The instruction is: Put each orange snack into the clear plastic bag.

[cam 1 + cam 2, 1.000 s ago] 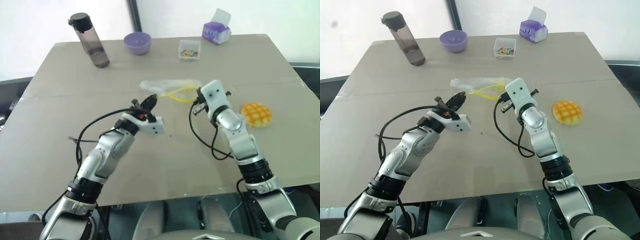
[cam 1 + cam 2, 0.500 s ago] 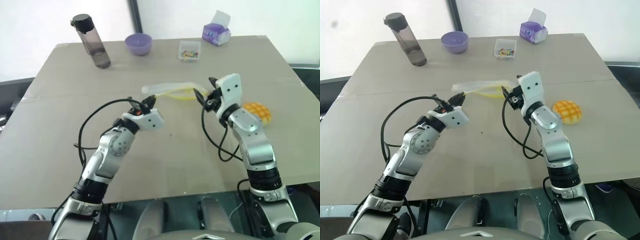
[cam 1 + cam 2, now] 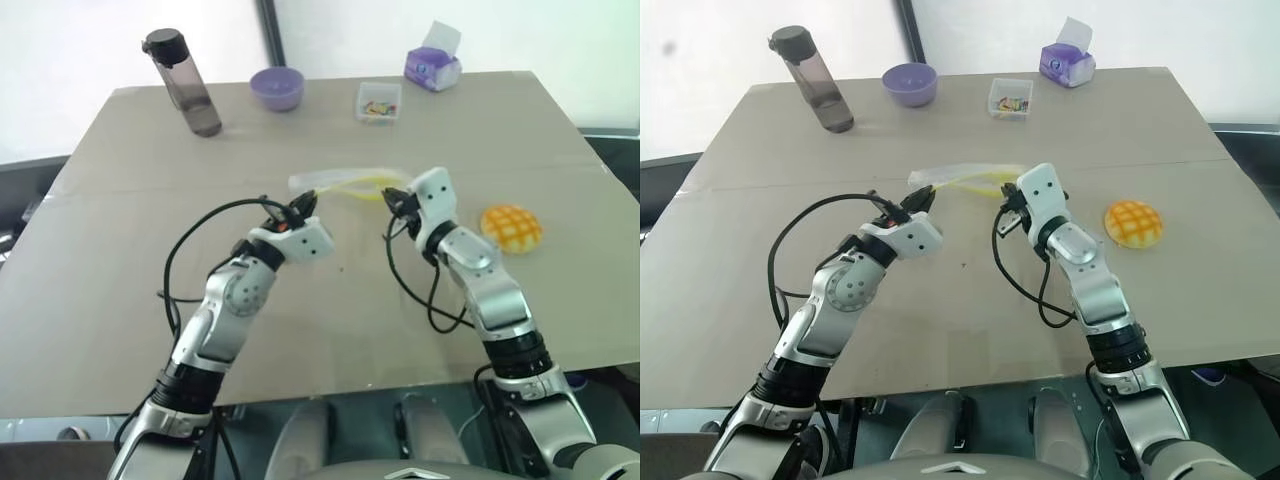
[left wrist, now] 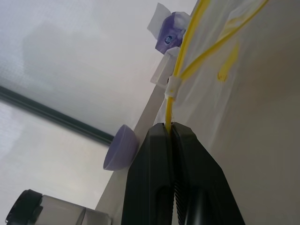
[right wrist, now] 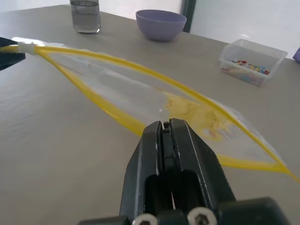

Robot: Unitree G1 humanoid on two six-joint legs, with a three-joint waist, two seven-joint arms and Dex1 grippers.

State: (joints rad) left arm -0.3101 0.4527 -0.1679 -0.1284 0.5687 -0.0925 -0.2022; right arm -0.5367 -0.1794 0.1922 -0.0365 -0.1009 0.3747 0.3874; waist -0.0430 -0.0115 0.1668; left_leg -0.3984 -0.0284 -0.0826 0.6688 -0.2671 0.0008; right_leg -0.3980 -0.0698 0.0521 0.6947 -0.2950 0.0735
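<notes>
Both arms are working on getting the bag's mouth open. The left end effector (image 3: 303, 204) is pinched tight on the yellow zip strip of the clear plastic bag (image 3: 345, 183). The right end effector (image 5: 166, 125) is closed at the near lip, apparently gripping it. Draw the lips gently apart. The orange snack (image 3: 512, 227) waits on the table (image 3: 120, 300), right of the bag.

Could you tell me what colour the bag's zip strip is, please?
Yellow; the strip on the clear plastic bag shows best in the right wrist view.

Indoor tabletop (image 3: 150, 300) by bright window (image 3: 120, 40)
</notes>
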